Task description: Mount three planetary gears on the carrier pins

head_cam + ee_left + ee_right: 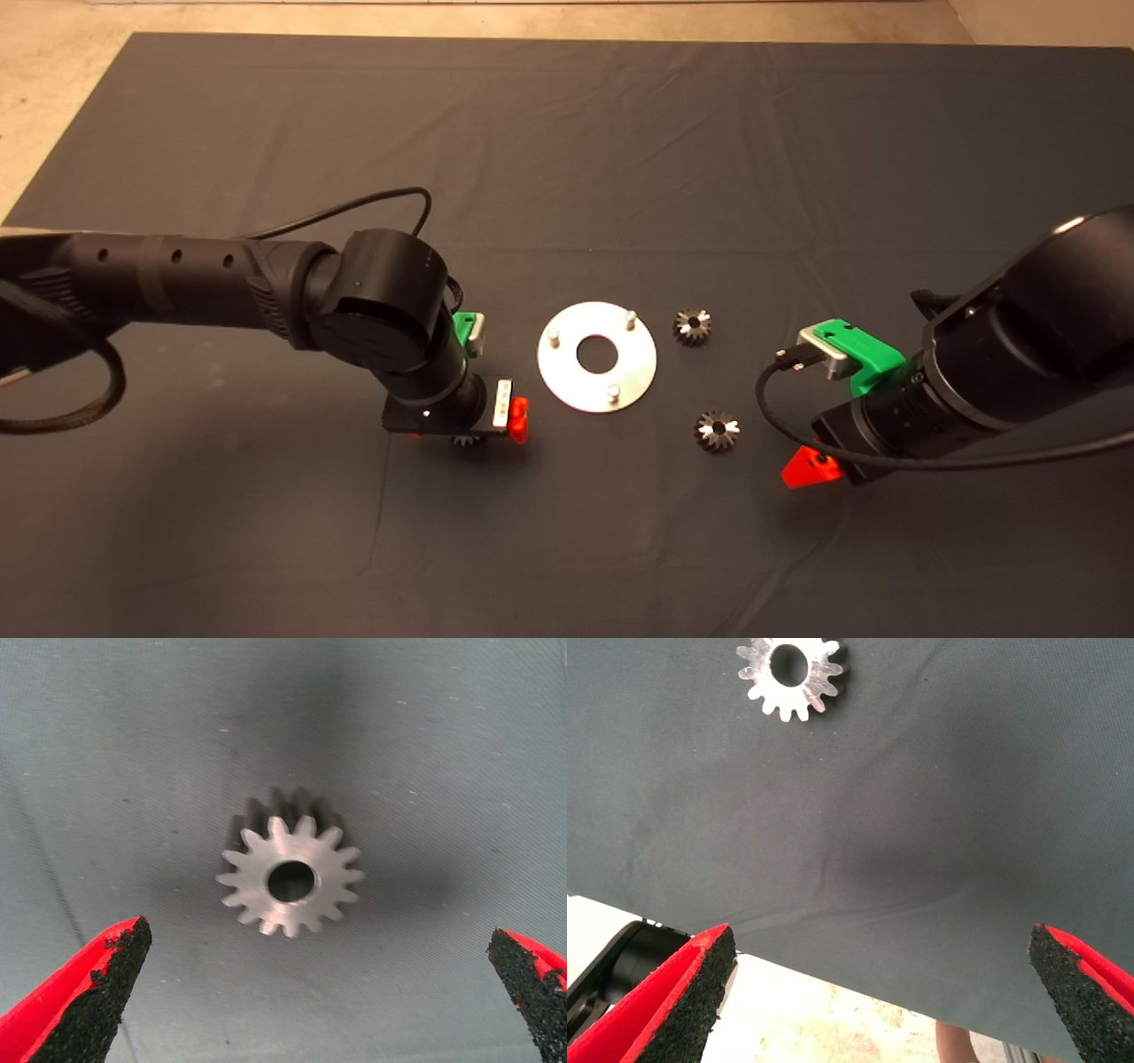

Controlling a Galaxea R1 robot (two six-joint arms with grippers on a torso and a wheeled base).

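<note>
A flat silver disc point(596, 356) lies mid-mat with three bare carrier pins point(630, 316) standing near its rim. Two planetary gears lie right of it, one far point(692, 326) and one near point(716, 431). The third gear point(464, 440) peeks out under my left gripper point(469, 430), left of the disc. In the left wrist view that gear point(290, 879) lies flat between and below the wide-open fingers point(89, 992) of the left gripper point(310, 992), untouched. My right gripper point(819, 456) hovers right of the near gear. It is open point(881, 992) and empty, with a gear point(793, 673) lying ahead of it.
The dark mat point(567, 133) covers the table, and bare floor shows beyond the far left corner. The right wrist view shows the mat's edge point(833, 979) with floor beyond and part of a person's leg point(954, 1050).
</note>
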